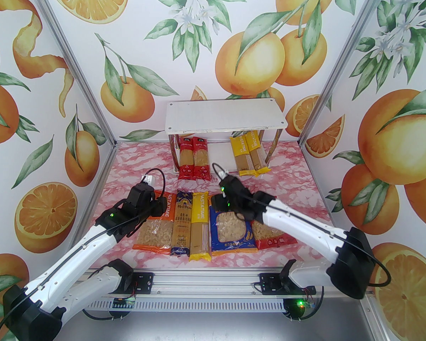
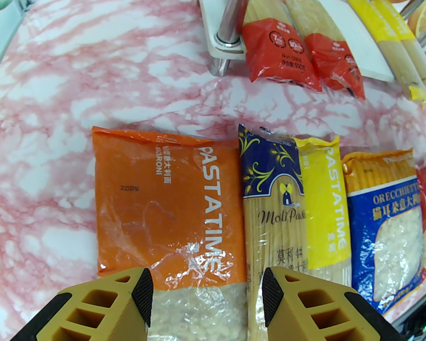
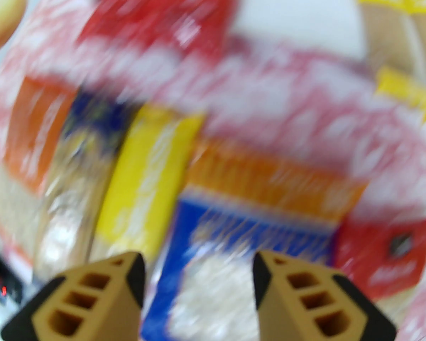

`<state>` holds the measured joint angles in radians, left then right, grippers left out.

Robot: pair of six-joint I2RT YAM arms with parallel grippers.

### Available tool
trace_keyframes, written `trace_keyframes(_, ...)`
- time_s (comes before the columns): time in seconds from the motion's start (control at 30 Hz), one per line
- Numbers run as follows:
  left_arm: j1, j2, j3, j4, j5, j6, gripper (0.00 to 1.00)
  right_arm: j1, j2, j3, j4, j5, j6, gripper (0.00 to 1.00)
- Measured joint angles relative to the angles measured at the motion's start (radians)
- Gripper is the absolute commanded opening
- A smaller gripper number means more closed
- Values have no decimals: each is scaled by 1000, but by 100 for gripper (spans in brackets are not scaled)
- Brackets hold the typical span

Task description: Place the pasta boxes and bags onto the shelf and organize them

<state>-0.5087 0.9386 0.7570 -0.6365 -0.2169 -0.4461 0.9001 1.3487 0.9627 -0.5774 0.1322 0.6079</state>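
From above, I see the shelf (image 1: 223,117) standing at the far edge of the worktop (image 1: 135,162). On its lower board 2 red packs (image 1: 193,158) lie at the left end and 2 yellow packs (image 1: 250,153) at the right end. Their near ends stick out over the front of the board.

Closer to the near edge, 5 more packs lie side by side in 1 row. From left to right they are an orange bag (image 1: 156,229), a dark blue pack (image 1: 182,222), a single yellow pack (image 1: 200,226), a blue bag (image 1: 230,231) and a red bag (image 1: 273,234).

In the left wrist camera the left claw (image 2: 206,290) is released, its 2 fingers apart with nothing between them. It hangs above the place where the orange bag meets the dark blue pack.

The right wrist camera is very blurred. Even so, I can see that the right claw (image 3: 198,279) is also released, above the blue bag.
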Motion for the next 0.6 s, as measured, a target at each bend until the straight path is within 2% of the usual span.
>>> trace_keyframes(0.1,1,0,0,11,17,1,61,33,11,-17,15,19,96,65)
trace_keyframes(0.27,3,-3,0,42,62,9,64,185,196,1,93,-21,200,67)
trace_keyframes(0.43,3,-21,0,41,72,19,65,222,314,63,84,-33,249,69)
trace_keyframes(0.6,4,-42,0,37,78,34,66,251,328,89,59,0,294,72)
